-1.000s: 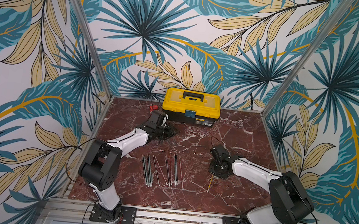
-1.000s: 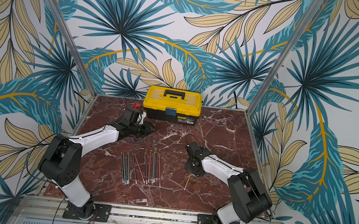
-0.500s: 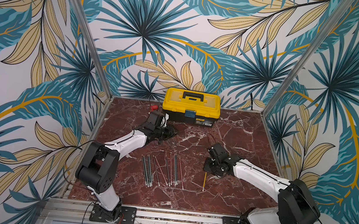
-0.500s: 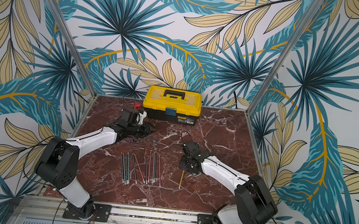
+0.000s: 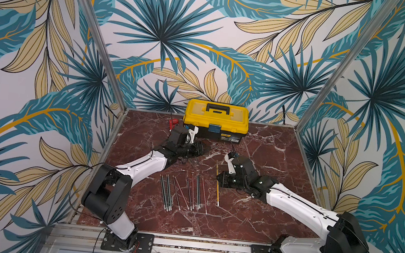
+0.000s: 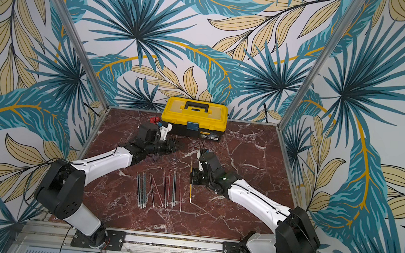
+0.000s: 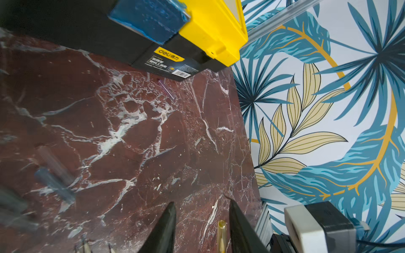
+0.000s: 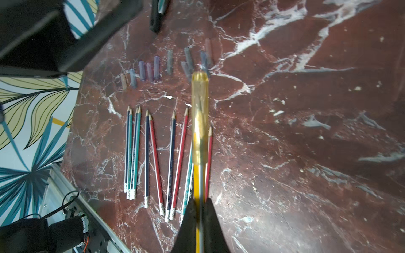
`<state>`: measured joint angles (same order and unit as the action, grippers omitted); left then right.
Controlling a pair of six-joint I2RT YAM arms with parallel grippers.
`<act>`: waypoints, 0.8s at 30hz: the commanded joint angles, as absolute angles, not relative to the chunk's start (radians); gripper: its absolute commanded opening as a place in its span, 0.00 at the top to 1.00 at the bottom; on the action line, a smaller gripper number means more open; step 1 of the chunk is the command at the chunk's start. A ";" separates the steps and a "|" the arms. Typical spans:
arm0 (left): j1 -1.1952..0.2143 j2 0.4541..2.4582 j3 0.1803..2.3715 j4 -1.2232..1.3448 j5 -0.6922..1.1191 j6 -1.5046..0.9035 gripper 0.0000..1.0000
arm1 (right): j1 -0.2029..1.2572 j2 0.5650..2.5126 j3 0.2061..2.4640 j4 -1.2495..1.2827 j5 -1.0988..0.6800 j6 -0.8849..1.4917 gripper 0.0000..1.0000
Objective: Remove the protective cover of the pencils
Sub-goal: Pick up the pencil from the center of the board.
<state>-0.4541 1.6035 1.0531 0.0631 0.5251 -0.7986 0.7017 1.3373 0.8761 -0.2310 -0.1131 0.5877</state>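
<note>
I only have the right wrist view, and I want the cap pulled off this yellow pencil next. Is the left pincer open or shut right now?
Observer: Open. In the left wrist view the left pincer has its fingers apart, and the end of the yellow cap shows between them.
Operator: Are there any loose caps outside my frame?
Observer: Yes, one. A clear cap lies alone on the marble table, just in front of the yellow toolbox.
</note>
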 commanded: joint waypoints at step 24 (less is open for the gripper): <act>-0.511 1.631 1.045 0.106 0.528 -0.792 0.66 | 0.714 1.452 1.035 -0.179 -0.121 0.537 1.00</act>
